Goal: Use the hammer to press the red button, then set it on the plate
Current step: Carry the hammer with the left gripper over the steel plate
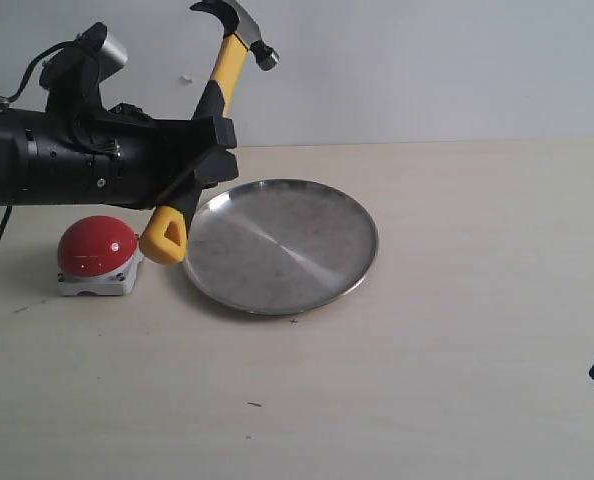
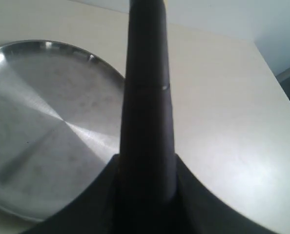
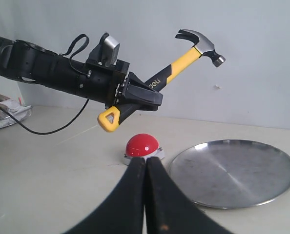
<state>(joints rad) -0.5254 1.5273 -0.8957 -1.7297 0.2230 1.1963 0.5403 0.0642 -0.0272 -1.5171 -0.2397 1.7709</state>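
My left gripper point(image 1: 213, 150) is shut on the black grip of the hammer point(image 1: 229, 62) and holds it tilted in the air. The dark steel head points up toward the wall. The yellow handle end point(image 1: 164, 236) hangs between the red button point(image 1: 97, 247) and the silver plate point(image 1: 282, 250), well above the table. In the left wrist view the handle point(image 2: 147, 97) rises dark over the plate point(image 2: 37, 122). My right gripper point(image 3: 145, 163) is shut and empty, high over the table, facing the button point(image 3: 142, 145), plate point(image 3: 233, 173) and raised hammer point(image 3: 189, 56).
A pale wall point(image 1: 427, 70) stands close behind the table. In the right wrist view a black cable point(image 3: 47, 130) trails from the left arm, and a white cloth point(image 3: 8, 117) lies at the far side. The table's edge point(image 2: 277, 80) shows in the left wrist view.
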